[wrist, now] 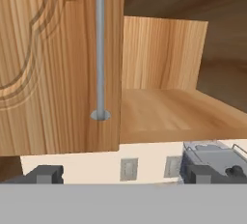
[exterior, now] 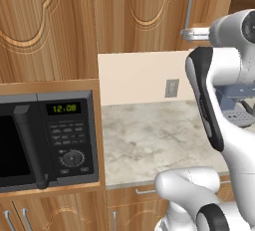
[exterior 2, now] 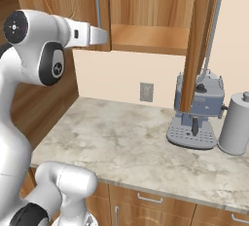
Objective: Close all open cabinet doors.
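end effector up at cabinet mouth, fingers spread, holding nothing. open door sticks out edge-on off to its right, above coffee machine. i'd push it leftward.

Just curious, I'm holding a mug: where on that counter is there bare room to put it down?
The marble counter lies bare from the microwave across to the coffee machine. The far right is crowded: coffee machine, grey canister, and an open cabinet door hanging above.
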Robot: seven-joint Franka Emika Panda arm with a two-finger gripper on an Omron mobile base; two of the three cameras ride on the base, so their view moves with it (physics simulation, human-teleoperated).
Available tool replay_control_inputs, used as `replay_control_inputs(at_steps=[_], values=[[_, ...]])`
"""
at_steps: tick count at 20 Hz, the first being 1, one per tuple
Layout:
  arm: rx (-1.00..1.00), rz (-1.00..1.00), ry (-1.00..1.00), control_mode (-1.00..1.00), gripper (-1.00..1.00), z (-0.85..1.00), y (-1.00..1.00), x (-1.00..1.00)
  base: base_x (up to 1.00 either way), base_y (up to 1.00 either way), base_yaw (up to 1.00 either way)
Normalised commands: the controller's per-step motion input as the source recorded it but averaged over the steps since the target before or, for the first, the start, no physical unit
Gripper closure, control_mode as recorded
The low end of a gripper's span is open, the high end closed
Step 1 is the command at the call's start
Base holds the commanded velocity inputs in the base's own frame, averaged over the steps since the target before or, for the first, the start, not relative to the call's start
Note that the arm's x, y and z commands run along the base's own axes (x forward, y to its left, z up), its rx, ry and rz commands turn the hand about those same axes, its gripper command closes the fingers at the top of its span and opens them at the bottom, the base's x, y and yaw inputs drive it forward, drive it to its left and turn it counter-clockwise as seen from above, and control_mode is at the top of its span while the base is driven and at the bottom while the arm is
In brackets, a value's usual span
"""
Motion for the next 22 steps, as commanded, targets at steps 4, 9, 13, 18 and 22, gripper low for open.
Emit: replay_control_inputs(at_steps=[4, 9, 13, 18, 22], values=[[0.0, -0.2, 0.0, -1.0, -1.0, 0.0, -0.38, -0.58, 0.0, 0.0, 0.0], [0.02, -0.28, 0.0, -1.0, -1.0, 0.0, -0.35, -0.83, 0.0, 0.0, 0.0], [0.03, -0.26, 0.0, -1.0, -1.0, 0.0, -0.33, -0.85, 0.0, 0.0, 0.0], [0.08, -0.23, -0.05, -1.0, -1.0, 0.16, -0.53, -0.97, 0.0, 0.0, 0.0], [0.11, -0.21, -0.12, -1.0, -1.0, 0.28, -0.39, -1.0, 0.0, 0.0, 0.0]])
